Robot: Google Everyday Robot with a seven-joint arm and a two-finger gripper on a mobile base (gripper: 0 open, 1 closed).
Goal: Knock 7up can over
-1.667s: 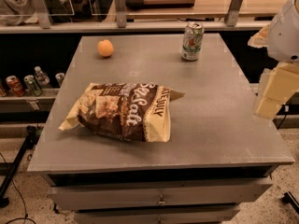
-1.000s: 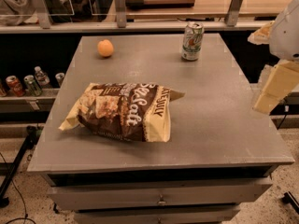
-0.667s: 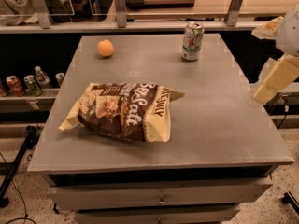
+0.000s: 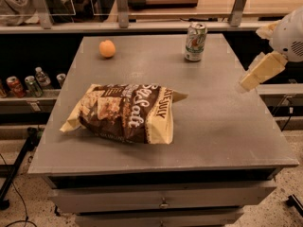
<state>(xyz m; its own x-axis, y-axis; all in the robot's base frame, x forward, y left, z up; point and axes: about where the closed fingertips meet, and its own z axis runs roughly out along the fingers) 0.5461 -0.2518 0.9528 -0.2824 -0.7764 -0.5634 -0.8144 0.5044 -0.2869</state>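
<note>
The 7up can [image 4: 195, 41] stands upright near the far edge of the grey table [image 4: 222, 126], right of centre. It is silver-white with green and red markings and a shiny top. My gripper [image 4: 259, 72] is at the right edge of the view, over the table's right side, to the right of the can and nearer the camera, well apart from it. Its cream-coloured finger points down and to the left.
A large brown and cream chip bag [image 4: 125, 112] lies on the table's left-centre. An orange [image 4: 107, 48] sits at the far left. Drink cans and small bottles [image 4: 26, 84] stand on a low shelf to the left. A railing and counter run behind the table.
My gripper has come down slightly and shifted toward the far side along the table's right edge. The can, bag and orange have not moved.
</note>
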